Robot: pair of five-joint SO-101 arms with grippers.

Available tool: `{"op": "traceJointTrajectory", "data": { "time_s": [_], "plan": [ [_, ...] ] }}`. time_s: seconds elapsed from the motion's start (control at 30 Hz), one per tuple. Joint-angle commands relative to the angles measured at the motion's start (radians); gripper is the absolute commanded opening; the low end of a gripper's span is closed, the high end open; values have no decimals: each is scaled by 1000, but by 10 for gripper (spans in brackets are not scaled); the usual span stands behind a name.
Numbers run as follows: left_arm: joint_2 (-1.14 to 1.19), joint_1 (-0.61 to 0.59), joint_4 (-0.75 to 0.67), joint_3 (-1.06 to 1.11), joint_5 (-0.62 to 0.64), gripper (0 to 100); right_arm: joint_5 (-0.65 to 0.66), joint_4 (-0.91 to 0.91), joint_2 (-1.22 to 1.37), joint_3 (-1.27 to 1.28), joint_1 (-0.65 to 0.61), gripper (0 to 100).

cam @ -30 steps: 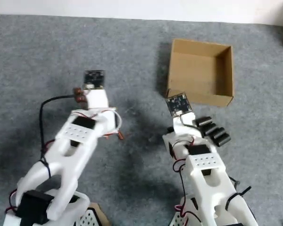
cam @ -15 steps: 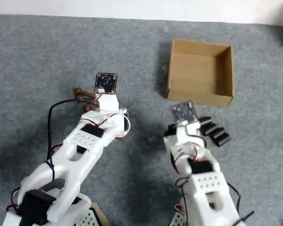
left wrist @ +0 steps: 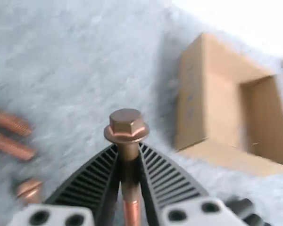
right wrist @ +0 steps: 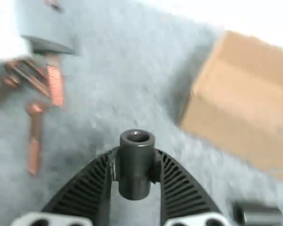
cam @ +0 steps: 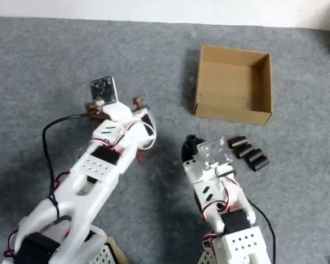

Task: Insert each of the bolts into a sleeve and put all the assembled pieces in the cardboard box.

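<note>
My left gripper (left wrist: 127, 151) is shut on a copper bolt (left wrist: 127, 136), head up; in the high view that bolt (cam: 137, 103) sticks out beside the left wrist. My right gripper (right wrist: 137, 159) is shut on a black sleeve (right wrist: 136, 162), bore facing up, seen from above as the sleeve (cam: 191, 144) left of the right wrist. The two held parts are apart. The open cardboard box (cam: 234, 82) stands at the back right. Four loose black sleeves (cam: 248, 152) lie in front of it. Loose bolts (left wrist: 10, 141) lie on the carpet by the left arm.
Grey carpet covers the table. More copper bolts (cam: 93, 110) lie partly under the left arm, and one bolt (cam: 140, 157) lies beside it. The left gripper with its bolt (right wrist: 55, 82) shows farther off in the right wrist view. A loose sleeve (right wrist: 257, 214) lies near the box (right wrist: 245, 113).
The left arm has turned so that its held bolt now stands head up. The right arm has risen with the sleeve.
</note>
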Motion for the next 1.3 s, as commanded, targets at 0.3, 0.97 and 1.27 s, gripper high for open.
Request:
{"op": "traceJointTrajectory", "data": {
  "time_s": [0.3, 0.97, 1.27],
  "plan": [
    [-54, 73, -204, 76, -28, 5, -6, 47, -71, 139, -88, 6],
    [-631, 151, -43, 300, 127, 5, 75, 104, -77, 139, -134, 6],
    [-644, 220, -41, 343, 71, 5, 77, 101, -79, 139, -137, 6]
  ]
}}
